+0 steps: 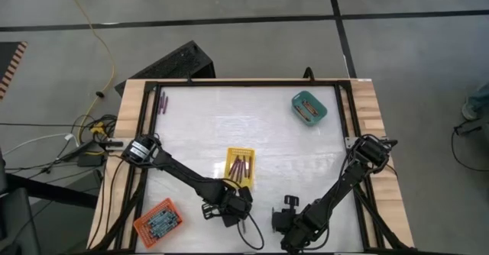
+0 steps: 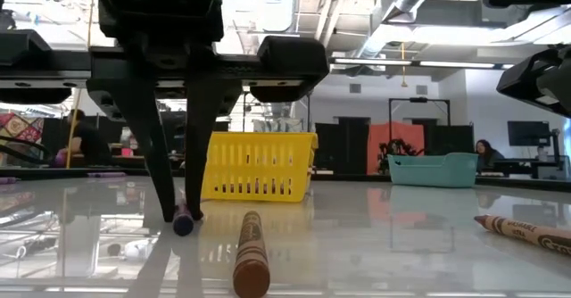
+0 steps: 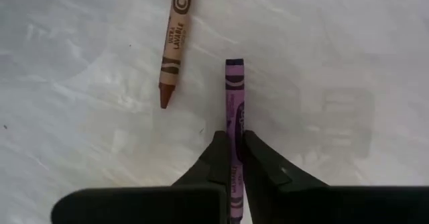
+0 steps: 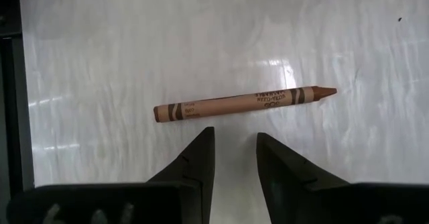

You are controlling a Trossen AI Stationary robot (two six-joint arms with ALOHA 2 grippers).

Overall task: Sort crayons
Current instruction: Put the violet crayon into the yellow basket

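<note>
Near the table's front edge, a little left of its middle, the left gripper is down on the white surface with its two fingers clamped on a purple crayon lying flat. Just beside that one lies a brown crayon, apart from the fingers and not touching the purple one.

Right of it along the same front edge, the right gripper hangs over another brown crayon, its fingers parted and holding nothing; that crayon lies crosswise just ahead of the fingertips, with bare table all round it.

Just behind the left gripper stands the yellow tray with several reddish and purple crayons in it. An orange tray sits at the front left corner, close to the table's edge, and a teal tray near the back right corner. Two purple crayons lie against the back left corner. The wide middle of the table between the trays is open.
</note>
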